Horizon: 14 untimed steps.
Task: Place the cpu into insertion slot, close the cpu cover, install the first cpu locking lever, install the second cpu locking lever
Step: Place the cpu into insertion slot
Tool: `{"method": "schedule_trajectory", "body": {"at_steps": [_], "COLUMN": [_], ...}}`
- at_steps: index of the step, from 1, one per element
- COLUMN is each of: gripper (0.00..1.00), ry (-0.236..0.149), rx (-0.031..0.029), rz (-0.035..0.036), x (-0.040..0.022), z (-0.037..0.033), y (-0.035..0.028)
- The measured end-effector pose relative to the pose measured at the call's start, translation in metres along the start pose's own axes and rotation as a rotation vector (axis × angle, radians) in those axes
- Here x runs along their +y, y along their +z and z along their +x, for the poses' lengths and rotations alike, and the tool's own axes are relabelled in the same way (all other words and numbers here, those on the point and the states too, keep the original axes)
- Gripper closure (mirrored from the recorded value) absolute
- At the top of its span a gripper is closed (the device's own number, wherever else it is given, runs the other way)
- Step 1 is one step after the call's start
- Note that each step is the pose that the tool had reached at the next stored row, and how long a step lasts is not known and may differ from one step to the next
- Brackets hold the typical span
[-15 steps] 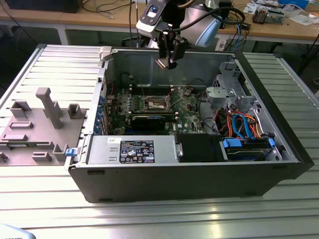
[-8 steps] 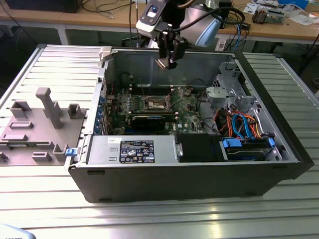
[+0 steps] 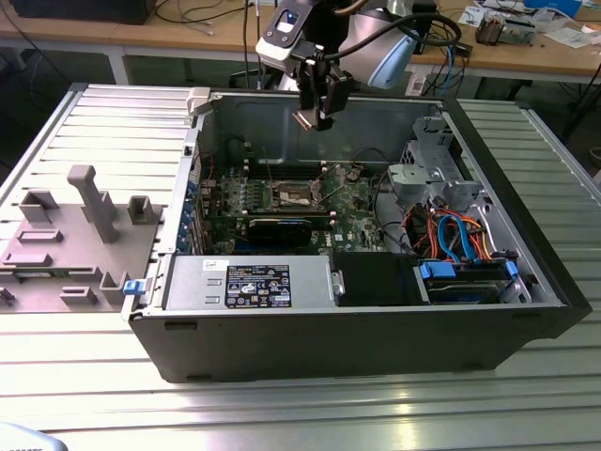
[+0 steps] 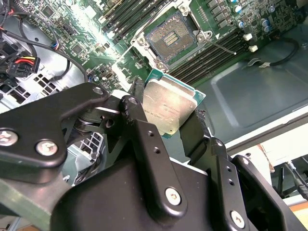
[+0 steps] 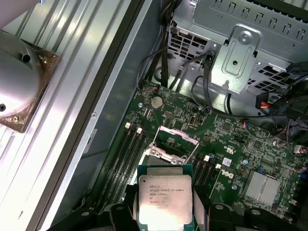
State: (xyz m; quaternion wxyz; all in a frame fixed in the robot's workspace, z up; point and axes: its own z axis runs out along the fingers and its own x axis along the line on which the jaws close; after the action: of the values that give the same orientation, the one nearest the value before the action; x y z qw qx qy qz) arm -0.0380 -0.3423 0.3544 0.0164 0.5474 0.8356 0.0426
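My gripper (image 3: 315,117) hangs above the open computer case, near its back wall, shut on the cpu (image 4: 168,107), a flat square chip with a pale metal top and green edge. Both wrist views show the chip clamped at two opposite edges between the black fingers (image 4: 197,129). The insertion slot (image 4: 172,38) lies well below on the green motherboard (image 3: 352,202), its dark pin field uncovered inside a silvery rim. In the first wrist view the cpu (image 5: 165,197) sits well above the slot (image 5: 171,146). A thin metal lever (image 4: 222,46) juts out beside the slot.
The case (image 3: 376,338) holds a power supply (image 3: 249,282), a silver drive cage (image 3: 427,160) and bundled cables (image 3: 451,235). Memory slots (image 4: 211,50) flank the socket. A grey fixture with pegs (image 3: 84,221) stands on the ribbed table at the exterior view's left.
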Motion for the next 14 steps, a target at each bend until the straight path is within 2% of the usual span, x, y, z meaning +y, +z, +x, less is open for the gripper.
{"method": "schedule_trajectory", "body": {"at_steps": [14], "gripper": [0.45], "ry": [0.014], "rx": [-0.0012], "rz": [-0.0003], "x": [0.0000], "z": [0.0000], "y": [0.0000]}}
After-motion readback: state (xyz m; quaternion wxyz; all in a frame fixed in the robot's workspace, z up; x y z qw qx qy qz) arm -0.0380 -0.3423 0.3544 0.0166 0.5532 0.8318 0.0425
